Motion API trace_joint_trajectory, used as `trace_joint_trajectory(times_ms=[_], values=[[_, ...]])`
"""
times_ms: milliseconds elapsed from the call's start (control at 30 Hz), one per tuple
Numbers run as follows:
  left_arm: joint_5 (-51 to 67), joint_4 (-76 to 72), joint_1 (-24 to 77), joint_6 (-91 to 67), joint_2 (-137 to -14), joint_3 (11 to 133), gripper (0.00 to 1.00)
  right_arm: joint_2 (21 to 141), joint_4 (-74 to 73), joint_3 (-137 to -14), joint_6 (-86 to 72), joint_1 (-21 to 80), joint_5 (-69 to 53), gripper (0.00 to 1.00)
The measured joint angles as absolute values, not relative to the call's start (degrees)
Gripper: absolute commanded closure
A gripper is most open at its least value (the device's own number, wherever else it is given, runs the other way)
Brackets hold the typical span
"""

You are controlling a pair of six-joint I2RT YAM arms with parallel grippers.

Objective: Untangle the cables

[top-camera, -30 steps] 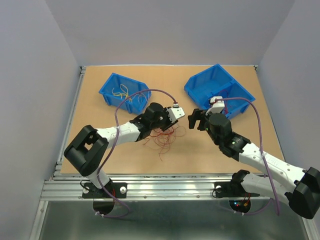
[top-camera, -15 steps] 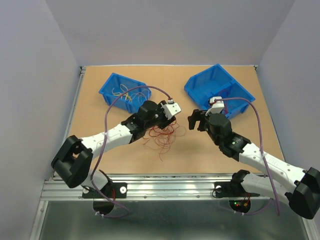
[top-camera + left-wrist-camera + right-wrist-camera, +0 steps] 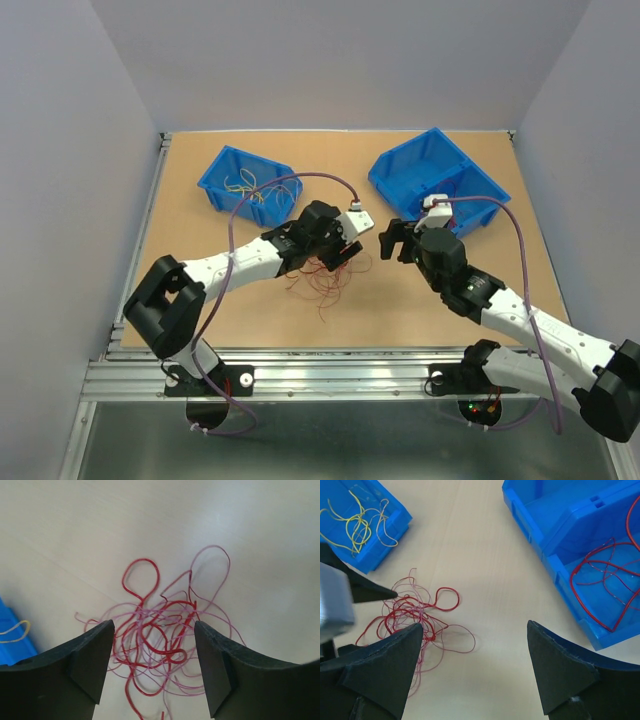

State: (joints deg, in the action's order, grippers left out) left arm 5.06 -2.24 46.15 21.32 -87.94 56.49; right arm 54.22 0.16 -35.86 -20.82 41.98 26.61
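Observation:
A tangle of thin red and pink cables [image 3: 325, 275] lies on the table between the arms. In the left wrist view the tangle [image 3: 160, 632] sits just ahead of and between my open left gripper [image 3: 155, 667], which holds nothing. In the top view the left gripper [image 3: 345, 250] hovers at the tangle's far right edge. My right gripper [image 3: 393, 238] is open and empty, to the right of the tangle. In its wrist view the right gripper [image 3: 472, 667] is over bare table with the tangle [image 3: 410, 615] to its left.
A blue bin [image 3: 215, 180] at the back left holds yellow cables [image 3: 357, 525]. A larger blue bin [image 3: 400, 165] at the back right holds several red cables [image 3: 605, 580]. A metal rail runs along the table's near edge.
The left arm swung back left and away half a second ago, then returned right, over the tangle's top edge. The right arm has barely moved. The tangle looks unchanged.

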Motion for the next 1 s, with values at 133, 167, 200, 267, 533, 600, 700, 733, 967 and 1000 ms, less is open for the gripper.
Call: trace_joint_trajectory(times_ms=[133, 167, 200, 267, 533, 600, 700, 733, 967, 1000], values=[[5.37, 1.28, 46.68, 21.32, -91.59, 56.53, 0.32, 54.22, -0.1, -35.86, -21.04, 41.98, 27.03, 0.11], [5.45, 2.0, 46.72, 21.32, -91.98, 56.53, 0.34, 54.22, -0.1, -35.86, -21.06, 41.98, 27.09, 0.11], [5.5, 2.5, 46.72, 21.32, -92.2, 56.6, 0.38, 54.28, -0.08, -35.86, -21.08, 41.98, 27.2, 0.11], [5.52, 3.27, 46.74, 21.37, -92.6, 57.12, 0.53, 54.48, -0.1, -35.86, -21.21, 41.98, 27.35, 0.11], [5.26, 3.36, 46.76, 21.8, -93.3, 58.46, 1.0, 54.96, -0.56, -35.86, -21.17, 41.98, 27.59, 0.11], [5.04, 2.5, 46.76, 22.11, -92.42, 58.08, 1.0, 54.98, -0.6, -35.86, -20.75, 41.98, 26.61, 0.12], [5.13, 0.36, 46.74, 22.65, -87.9, 55.11, 1.0, 55.24, -0.08, -35.79, -18.96, 41.98, 22.92, 0.13], [5.19, -0.05, 46.74, 22.74, -85.78, 54.22, 1.0, 55.24, 0.32, -35.62, -18.52, 41.98, 21.98, 0.13], [8.78, -6.2, 46.09, 23.31, -69.69, 50.11, 1.0, 55.35, 11.73, -29.69, -10.63, 41.98, 5.63, 0.16], [9.08, -6.96, 46.02, 23.31, -68.66, 50.11, 1.0, 55.75, 13.43, -29.04, -9.78, 41.98, 3.25, 0.16]])
